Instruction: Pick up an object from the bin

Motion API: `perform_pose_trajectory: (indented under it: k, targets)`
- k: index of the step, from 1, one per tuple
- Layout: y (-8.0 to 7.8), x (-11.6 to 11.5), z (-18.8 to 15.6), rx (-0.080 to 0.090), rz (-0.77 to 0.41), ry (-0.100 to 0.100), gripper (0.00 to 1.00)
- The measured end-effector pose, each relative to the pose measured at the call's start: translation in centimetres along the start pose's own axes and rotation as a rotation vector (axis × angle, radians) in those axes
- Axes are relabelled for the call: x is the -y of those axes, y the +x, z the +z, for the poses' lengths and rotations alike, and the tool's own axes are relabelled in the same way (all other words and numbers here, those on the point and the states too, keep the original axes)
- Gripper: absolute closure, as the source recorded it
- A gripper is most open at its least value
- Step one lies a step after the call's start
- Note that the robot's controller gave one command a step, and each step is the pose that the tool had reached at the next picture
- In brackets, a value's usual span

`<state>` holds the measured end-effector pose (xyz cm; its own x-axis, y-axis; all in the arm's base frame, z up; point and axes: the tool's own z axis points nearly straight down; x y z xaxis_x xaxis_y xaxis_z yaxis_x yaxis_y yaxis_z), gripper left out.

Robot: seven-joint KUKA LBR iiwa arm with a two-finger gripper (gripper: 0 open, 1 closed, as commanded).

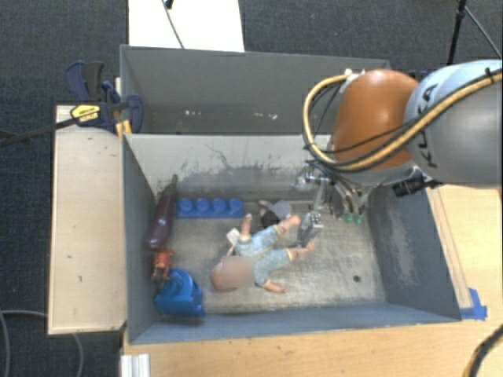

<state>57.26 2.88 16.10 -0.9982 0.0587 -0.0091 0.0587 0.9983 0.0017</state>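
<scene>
Camera view had the arm reaching in from the right, with the gripper (310, 229) low over the right-centre of the bin (409, 242) floor. I logged it directly over the outstretched limbs of a baby doll (263, 251) in a pale blue garment. The doll lay diagonally across the middle of the floor, head toward the near edge and limbs toward the far right. The gripper tip overlapped one limb, but I could not tell whether the pincer was spread, pressed together or pinching anything. A small dark grey item (275, 209) lay just beyond the doll. A blue studded brick (209, 207) sat along the far wall and a purple elongated thing (163, 218) along the left wall. Just nearer than it was a small brown-orange thing (161, 264), and a blue lump (179, 293) filled the near-left corner.
</scene>
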Motion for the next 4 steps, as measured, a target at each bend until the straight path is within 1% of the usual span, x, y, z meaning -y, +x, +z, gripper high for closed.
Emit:
perform_pose_trajectory:
  k: [1, 2, 3, 4]
  targets:
    - [1.7, 1.0, 6.1, -0.003, -0.015, 0.001, 0.0]
    - [-0.2, 0.5, 8.5, 0.004, 0.17, 0.0, 1.0]
    - [-0.2, 0.5, 8.5, 0.004, 0.17, 0.0, 1.0]
    - [-0.3, 0.6, 3.4, -0.014, 0.19, 0.003, 1.0]
